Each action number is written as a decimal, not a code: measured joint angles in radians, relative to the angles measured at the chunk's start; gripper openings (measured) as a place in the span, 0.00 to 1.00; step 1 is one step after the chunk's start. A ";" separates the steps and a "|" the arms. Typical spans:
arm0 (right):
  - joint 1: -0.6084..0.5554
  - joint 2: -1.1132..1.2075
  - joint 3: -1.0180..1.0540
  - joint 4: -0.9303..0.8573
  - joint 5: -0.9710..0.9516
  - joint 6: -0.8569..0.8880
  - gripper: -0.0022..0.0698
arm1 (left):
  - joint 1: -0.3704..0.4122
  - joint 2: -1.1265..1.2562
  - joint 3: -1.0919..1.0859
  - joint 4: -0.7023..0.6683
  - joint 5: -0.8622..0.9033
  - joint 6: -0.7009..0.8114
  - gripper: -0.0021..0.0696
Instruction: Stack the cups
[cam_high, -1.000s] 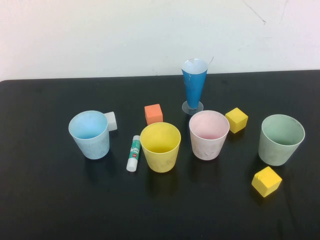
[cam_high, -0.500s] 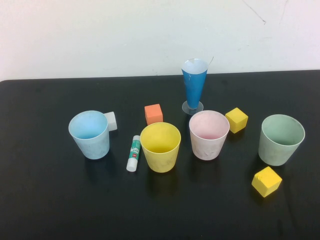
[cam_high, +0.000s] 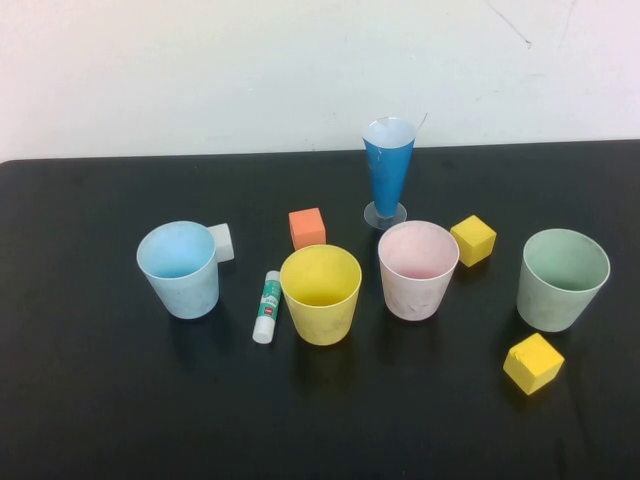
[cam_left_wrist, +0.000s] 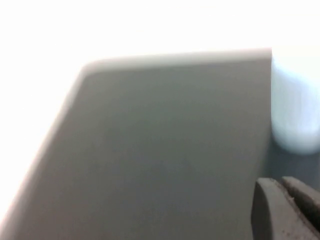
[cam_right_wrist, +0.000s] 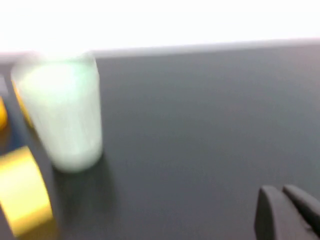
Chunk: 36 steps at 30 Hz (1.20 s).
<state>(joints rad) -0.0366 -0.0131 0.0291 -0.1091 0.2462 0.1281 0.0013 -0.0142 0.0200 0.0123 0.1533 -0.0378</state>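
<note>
**Q:** Where do things stand, going left to right?

**A:** Nothing is stacked yet. All four cups stand upright and apart on the black table (cam_high: 90, 400). Farthest to my left is the light blue cup (cam_high: 180, 268), with a small white block (cam_high: 223, 242) touching its far side. Next come a glue stick (cam_high: 267, 306) lying flat, then the yellow cup (cam_high: 321, 293) just beside it, with an orange cube (cam_high: 307, 228) behind. The pale pink cup (cam_high: 417, 269) follows, near the yellow one. A tall blue cone glass (cam_high: 388, 172) stands behind it and a yellow cube (cam_high: 472, 240) sits by its right. Farthest right is the pale green cup (cam_high: 561, 278), with a second yellow cube (cam_high: 533, 363) in front of it.

**Q:** And your grippers?

**A:** Neither shows from above. My left gripper (cam_left_wrist: 286, 210) sits high over bare table, the light blue cup at the edge of its wrist view. My right gripper (cam_right_wrist: 287, 212) is likewise high, the pale green cup well off from it. Only a dark bit of each shows, but both are shut. Neither holds a cup.

**Q:** What is left?

**A:** Everything, I judge: three cups must go into a fourth.
</note>
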 joint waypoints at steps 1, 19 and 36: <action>0.000 0.000 0.000 0.000 -0.058 0.000 0.03 | 0.000 0.000 0.000 0.012 -0.078 0.003 0.03; 0.000 0.000 0.000 0.109 -0.491 -0.102 0.03 | 0.000 0.000 0.000 0.085 -1.151 -0.103 0.03; 0.000 0.000 -0.066 0.164 -0.509 -0.182 0.03 | 0.000 0.006 -0.224 -0.256 -0.324 0.045 0.03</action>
<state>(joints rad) -0.0366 -0.0131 -0.0370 0.0551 -0.2632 -0.0537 0.0013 -0.0078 -0.2035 -0.2441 -0.1707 0.0071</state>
